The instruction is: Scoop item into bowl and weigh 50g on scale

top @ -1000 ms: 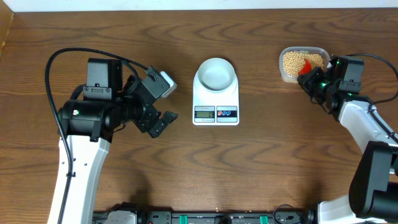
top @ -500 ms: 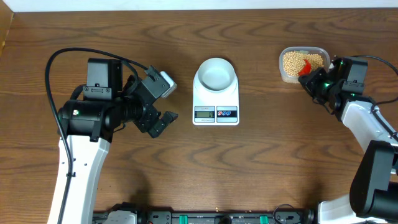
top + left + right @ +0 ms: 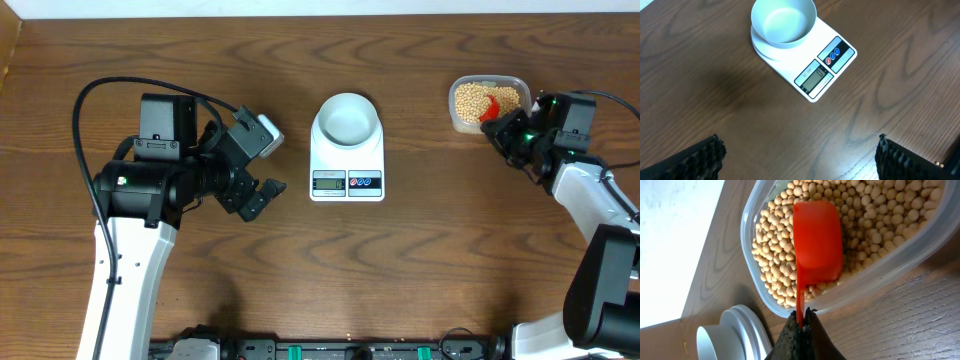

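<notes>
The white bowl (image 3: 347, 118) sits empty on the white scale (image 3: 347, 172) at the table's middle; both show in the left wrist view, bowl (image 3: 783, 21) and scale (image 3: 826, 70). Tan-yellow beans (image 3: 470, 98) fill a clear plastic tub (image 3: 487, 81) at the back right. My right gripper (image 3: 508, 132) is shut on the handle of a red scoop (image 3: 817, 239), whose cup lies on the beans (image 3: 775, 250) inside the tub (image 3: 875, 277). My left gripper (image 3: 258, 197) is open and empty, left of the scale, its fingers wide apart (image 3: 800, 155).
The left arm's body (image 3: 150, 180) stands over the table's left half. The right arm (image 3: 590, 200) runs along the right edge. Bare wood lies in front of the scale.
The right gripper with the scoop has shifted slightly to the right at the tub. The left arm has not moved.
</notes>
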Tool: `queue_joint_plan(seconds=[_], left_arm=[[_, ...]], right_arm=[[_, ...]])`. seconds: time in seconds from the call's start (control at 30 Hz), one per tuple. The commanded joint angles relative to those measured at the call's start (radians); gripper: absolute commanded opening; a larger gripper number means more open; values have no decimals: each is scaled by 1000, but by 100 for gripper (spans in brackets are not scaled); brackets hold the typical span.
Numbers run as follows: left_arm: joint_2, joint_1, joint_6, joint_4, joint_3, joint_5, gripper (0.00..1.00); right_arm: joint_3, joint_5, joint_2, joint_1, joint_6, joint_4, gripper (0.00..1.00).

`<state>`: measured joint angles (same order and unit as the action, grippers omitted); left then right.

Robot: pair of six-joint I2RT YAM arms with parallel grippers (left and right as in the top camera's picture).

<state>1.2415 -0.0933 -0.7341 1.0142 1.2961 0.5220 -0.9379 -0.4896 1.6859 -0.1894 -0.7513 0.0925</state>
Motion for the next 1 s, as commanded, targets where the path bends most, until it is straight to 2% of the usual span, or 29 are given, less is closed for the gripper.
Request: queue_joint_plan(seconds=[0.0, 0.97], left_arm=[[-7, 4, -10, 3, 17, 16, 98], [-7, 4, -10, 3, 17, 16, 98]], right_arm=[[-3, -90, 9, -5, -12, 16, 1], [-3, -69, 11, -5, -11, 16, 1]])
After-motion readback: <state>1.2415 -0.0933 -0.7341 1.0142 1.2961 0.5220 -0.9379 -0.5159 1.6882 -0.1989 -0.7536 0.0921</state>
